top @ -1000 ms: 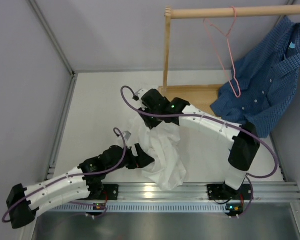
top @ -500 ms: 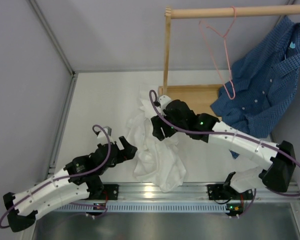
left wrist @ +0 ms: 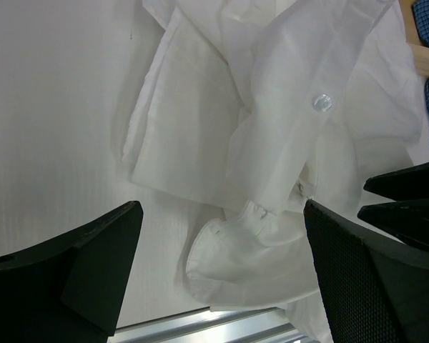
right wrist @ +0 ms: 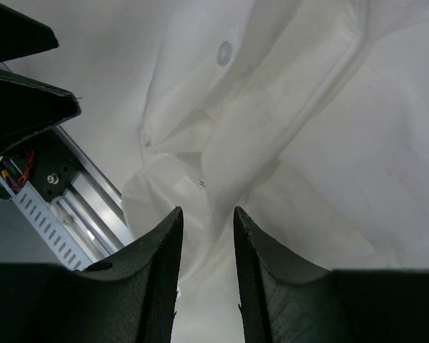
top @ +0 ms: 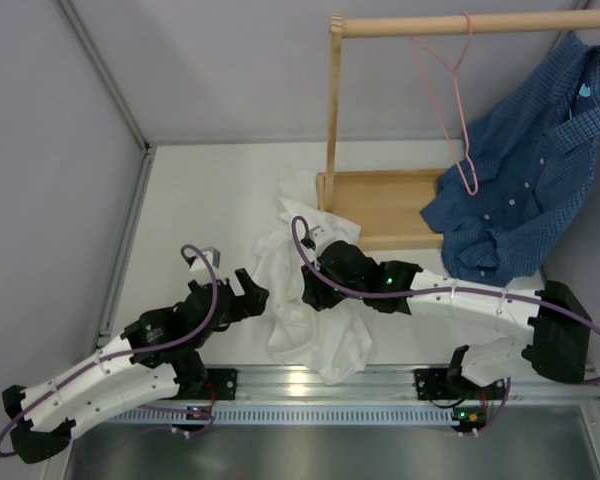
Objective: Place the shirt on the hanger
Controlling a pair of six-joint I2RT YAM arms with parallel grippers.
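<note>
**A:** Well, where is the shirt (top: 325, 340) lying?

**B:** It is lying crumpled on the table (top: 200, 210), near the front edge and between the two arms. One end is reaching up to the wooden stand (top: 380, 200). Folds are hiding the collar.

**A:** And the hanger (top: 460, 115)?

**B:** It is hanging by its hook from the rail (top: 400, 26), well apart from the white cloth. Its lower corner is overlapping the blue checked shirt (top: 520, 190), which is running off the right edge of the overhead view.

**A:** What are the grippers doing?

**B:** The left gripper (left wrist: 222, 211) is hovering by the heap's left side, fingers spread wide and holding nothing. A cuff (left wrist: 229, 250) and a button (left wrist: 321, 102) are showing beneath it. The right gripper (right wrist: 206, 212) is sitting over the middle of the heap, fingers drawn nearly together. White cloth is showing in the slit between them, but whether they are pinching it is hard to tell.
</note>
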